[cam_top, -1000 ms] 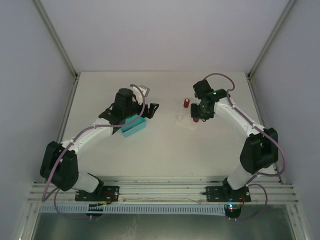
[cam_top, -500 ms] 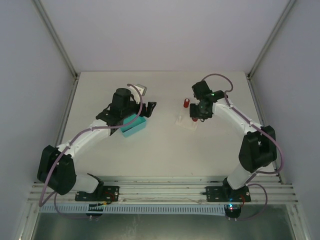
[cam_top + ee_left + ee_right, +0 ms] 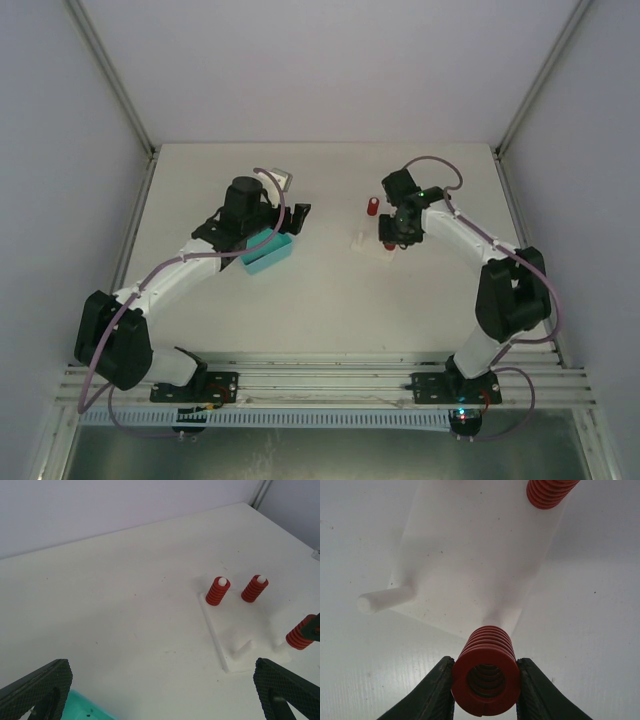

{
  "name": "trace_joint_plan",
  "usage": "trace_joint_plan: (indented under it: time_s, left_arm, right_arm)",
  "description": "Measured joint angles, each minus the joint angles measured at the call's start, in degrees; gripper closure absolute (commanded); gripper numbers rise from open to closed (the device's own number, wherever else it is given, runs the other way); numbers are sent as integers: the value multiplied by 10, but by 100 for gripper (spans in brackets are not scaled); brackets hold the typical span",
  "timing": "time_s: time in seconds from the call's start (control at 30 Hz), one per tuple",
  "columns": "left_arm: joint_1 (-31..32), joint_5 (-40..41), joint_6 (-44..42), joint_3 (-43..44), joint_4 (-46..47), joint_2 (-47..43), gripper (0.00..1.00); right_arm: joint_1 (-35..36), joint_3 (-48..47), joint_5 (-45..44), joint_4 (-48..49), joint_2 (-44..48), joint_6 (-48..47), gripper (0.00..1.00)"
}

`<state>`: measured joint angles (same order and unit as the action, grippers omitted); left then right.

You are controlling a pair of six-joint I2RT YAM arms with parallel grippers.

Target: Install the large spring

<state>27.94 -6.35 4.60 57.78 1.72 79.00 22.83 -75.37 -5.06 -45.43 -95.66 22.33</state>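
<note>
Left of centre in the overhead view: left gripper [image 3: 297, 215], jaws spread wide and empty, poised over the table [image 3: 320, 310] just beside the upper right corner of a teal bin [image 3: 268, 252]. Same story from the left wrist camera: black fingertips [image 3: 35, 690] pushed out to the two bottom corners of the frame, a sliver of teal at the lower left.

Right of centre in that wrist view: white base plate [image 3: 240, 625] lying flat. At its upper end, two red springs standing on white pegs, one [image 3: 217, 591] beside the other [image 3: 254, 588], peg tips poking out of both tops. Lower on the plate, a bare peg [image 3: 243, 649], leaning toward the upper right.

Further right, at the frame's edge: large spring [image 3: 300, 635], red, clamped in the right gripper [image 3: 392, 238] and held at the plate's lower right corner. From the right wrist camera, bottom centre: the same spring end-on, hollow bore visible, squeezed on both flanks by dark pads [image 3: 437, 690], with the white foot of the last peg [image 3: 494, 619] showing just above the coils. Impossible to tell whether slid onto that peg or only lined up with it. Bare peg at the left of that frame, one more red spring cut off at the top right.
</note>
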Motion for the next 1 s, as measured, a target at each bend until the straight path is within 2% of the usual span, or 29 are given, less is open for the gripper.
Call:
trace_joint_plan:
  time_s: [0.27,0.43,0.5,0.73,0.8,0.9,1.0]
  left_arm:
    - [0,9,3,0,-19,0,1]
    - [-3,34,7,0,-41,-1,1]
    - [-8,43,7,0,-54,-7,1]
    - [-44,48,-13,6,-120,-23,1]
    - [-63,42,-30,10,-150,-16,12]
    - [-94,31,-65,21,-195,8,27]
    - [-127,9,-101,39,-242,43,33]
  right_arm:
    - [0,2,5,18,-40,-1,62]
    - [0,3,7,23,-58,-1,49]
    - [0,3,7,24,-57,-1,39]
    - [0,2,7,-8,-23,-2,25]
    - [0,2,7,-25,9,-2,21]
    - [0,0,9,-51,64,-1,8]
    - [0,-14,9,-79,111,0,0]
